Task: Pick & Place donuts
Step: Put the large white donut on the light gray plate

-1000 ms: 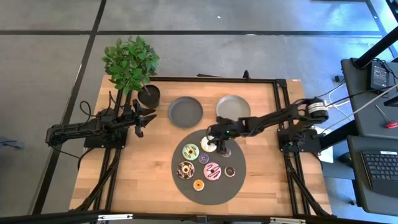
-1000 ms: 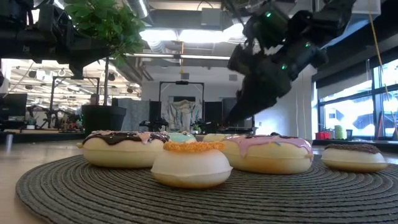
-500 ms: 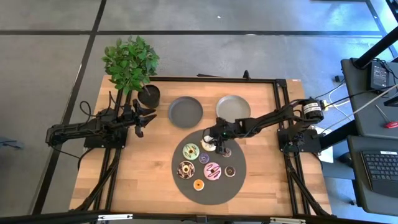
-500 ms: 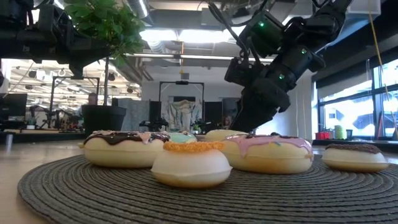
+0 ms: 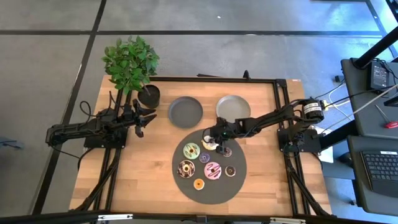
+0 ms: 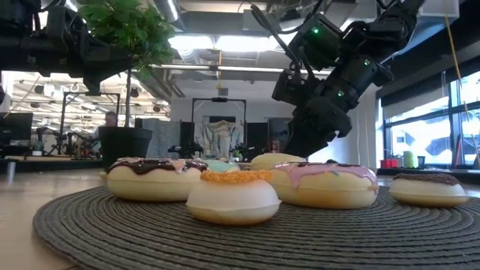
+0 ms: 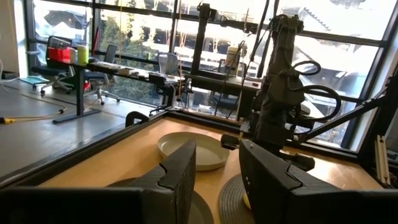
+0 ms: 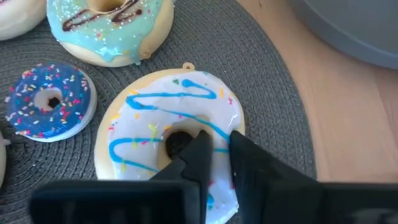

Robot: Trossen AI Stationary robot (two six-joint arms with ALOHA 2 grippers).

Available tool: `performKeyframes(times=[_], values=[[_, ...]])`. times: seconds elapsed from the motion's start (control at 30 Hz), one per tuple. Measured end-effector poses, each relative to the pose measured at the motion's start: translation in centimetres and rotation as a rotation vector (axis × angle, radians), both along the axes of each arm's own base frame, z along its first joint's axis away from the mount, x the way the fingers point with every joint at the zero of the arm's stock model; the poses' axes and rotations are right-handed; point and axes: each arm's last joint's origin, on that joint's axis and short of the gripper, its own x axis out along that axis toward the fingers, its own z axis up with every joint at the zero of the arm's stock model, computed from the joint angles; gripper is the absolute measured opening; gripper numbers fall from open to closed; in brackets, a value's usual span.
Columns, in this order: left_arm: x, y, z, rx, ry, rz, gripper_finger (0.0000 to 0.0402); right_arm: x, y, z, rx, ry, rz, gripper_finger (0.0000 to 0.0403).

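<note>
1. High view: my right jaws sit over the white donut at the far edge of the dark round mat on the worktop. Seven other donuts lie on that mat – green, blue, pink, chocolate, orange, a small brown one and another small one. Two grey plates stand beyond. My left jaws wait beside the potted plant.
2. Low view: my right arm comes down behind the pink donut.
3. Left wrist view: these fingers stand apart, holding nothing.
4. Right wrist view: my fingers are nearly together, just above the white donut's hole – closing on its ring.
</note>
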Motion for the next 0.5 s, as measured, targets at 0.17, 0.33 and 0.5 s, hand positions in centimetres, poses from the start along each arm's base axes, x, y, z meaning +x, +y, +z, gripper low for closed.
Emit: performKeyframes(times=[0.17, 0.33, 0.5], values=[[0.0, 0.0, 0.0, 0.000, 0.000, 0.000, 0.0118, -0.2, 0.0, 0.3, 0.001, 0.005, -0.003, 0.0037], [0.0, 0.0, 0.0, 0.000, 0.002, 0.000, 0.0120, -0.5, -0.3, 1.8, -0.044, -0.029, -0.041, 0.0027], [0.0, 0.0, 0.0, 0.000, 0.002, 0.000, 0.0118, -1.8, -1.3, 3.9, -0.165, -0.026, -0.177, 0.0027]])
